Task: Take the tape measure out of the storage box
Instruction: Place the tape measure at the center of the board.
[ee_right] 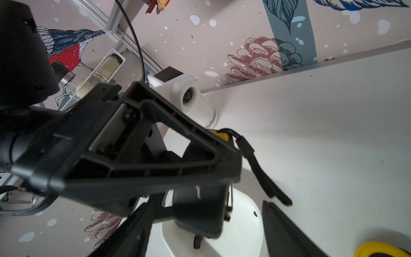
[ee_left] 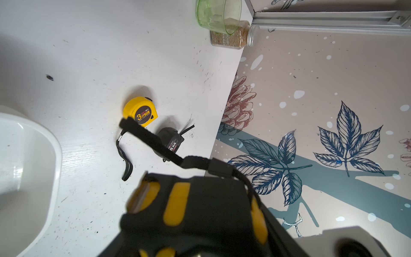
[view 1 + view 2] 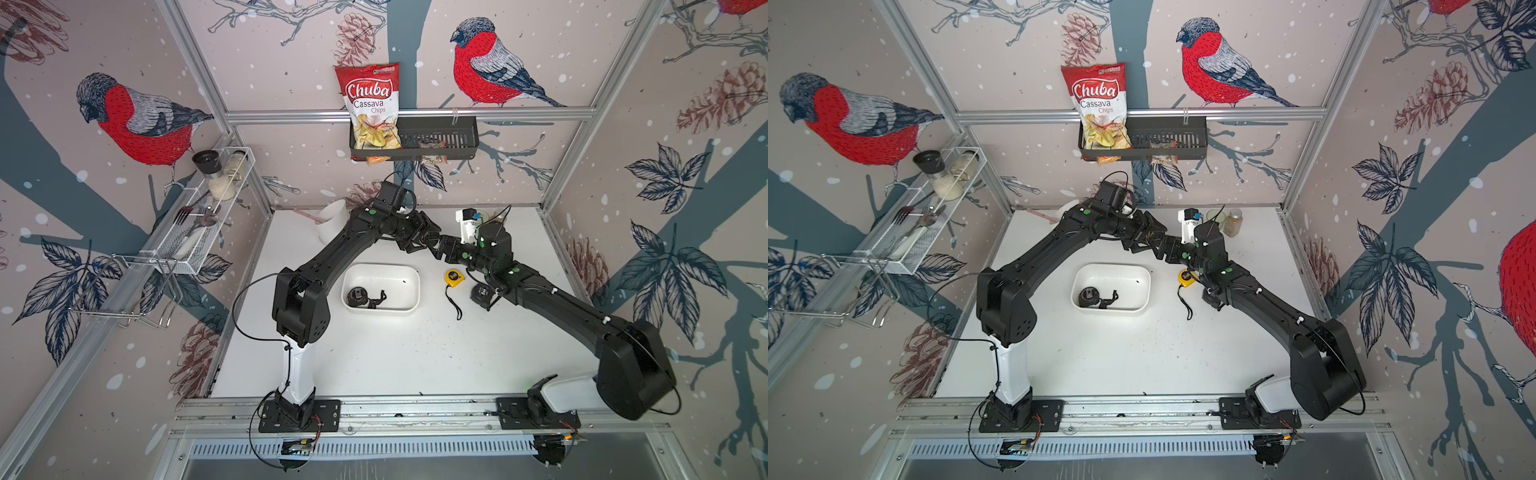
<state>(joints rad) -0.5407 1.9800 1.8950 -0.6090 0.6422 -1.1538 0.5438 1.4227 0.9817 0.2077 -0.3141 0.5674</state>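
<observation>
My left gripper [image 3: 419, 242] is shut on a black and yellow tape measure [image 2: 209, 200], held in the air behind the storage box [image 3: 409, 276]; its strap [image 2: 146, 135] sticks out. My right gripper [image 1: 206, 235] faces it, open, fingers [image 1: 287, 231] standing to either side of that tape measure [image 1: 200, 211] with a gap showing. The storage box is a shallow white tub, and a black tape measure [image 3: 357, 297] lies in its left end. A yellow tape measure [image 3: 454, 277] and another black one [image 2: 170, 142] lie on the table right of the tub.
A tall white cup [image 3: 332, 220] stands at the back left. A green cup [image 2: 219, 15] and a spice jar [image 2: 231, 37] stand at the back right. A black wall basket [image 3: 436, 137] with a chips bag hangs above.
</observation>
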